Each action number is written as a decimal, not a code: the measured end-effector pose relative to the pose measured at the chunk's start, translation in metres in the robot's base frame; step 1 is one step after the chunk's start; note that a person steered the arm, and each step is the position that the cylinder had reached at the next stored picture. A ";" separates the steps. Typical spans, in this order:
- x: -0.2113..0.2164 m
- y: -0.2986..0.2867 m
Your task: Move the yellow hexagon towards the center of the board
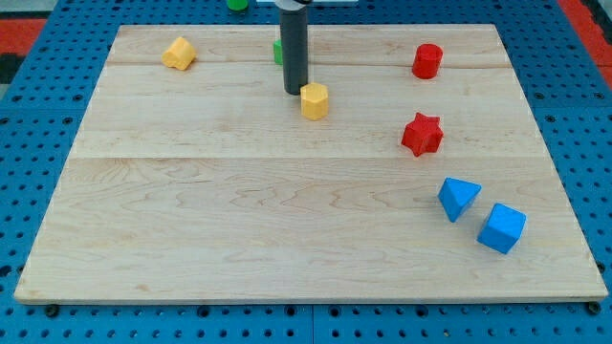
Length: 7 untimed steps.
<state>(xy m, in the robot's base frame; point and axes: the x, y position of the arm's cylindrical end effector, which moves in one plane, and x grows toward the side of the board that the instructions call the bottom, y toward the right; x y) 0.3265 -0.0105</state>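
Camera view: small yellow hexagonal block [314,99] sits in the upper half of the pale wooden board [239,239], a little above and slightly right of the board's middle. My tip [295,91] stands just beside it, at its upper-left edge, touching or very nearly so; contact cannot be confirmed. No pincer on this rig, only the straight dark rod, so there is no spread or pressed state to report. Judged risk: the tip bears on the block off its centre line, so a push toward the view's bottom could spin the hexagon or let it slip off to the view's right rather than travel straight; an overlong push would carry it past the middle. A green block [277,52], shape hidden, lies partly behind the rod just above the tip; it looks unlikely to be disturbed by a downward stroke. A second yellow block [178,53], shape unclear, sits near the top left, well apart. A red cylinder-like block [427,60] and a red star block [422,134] are to the right; a rightward drift would head toward the star. A blue triangular block [458,199] and a blue cube-like block [502,227] lie lower right. The path down to the centre is bare wood with one faint seam. The board rests on a blue perforated desk [38,143]; red shows at the top corners.
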 end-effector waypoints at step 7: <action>0.007 0.020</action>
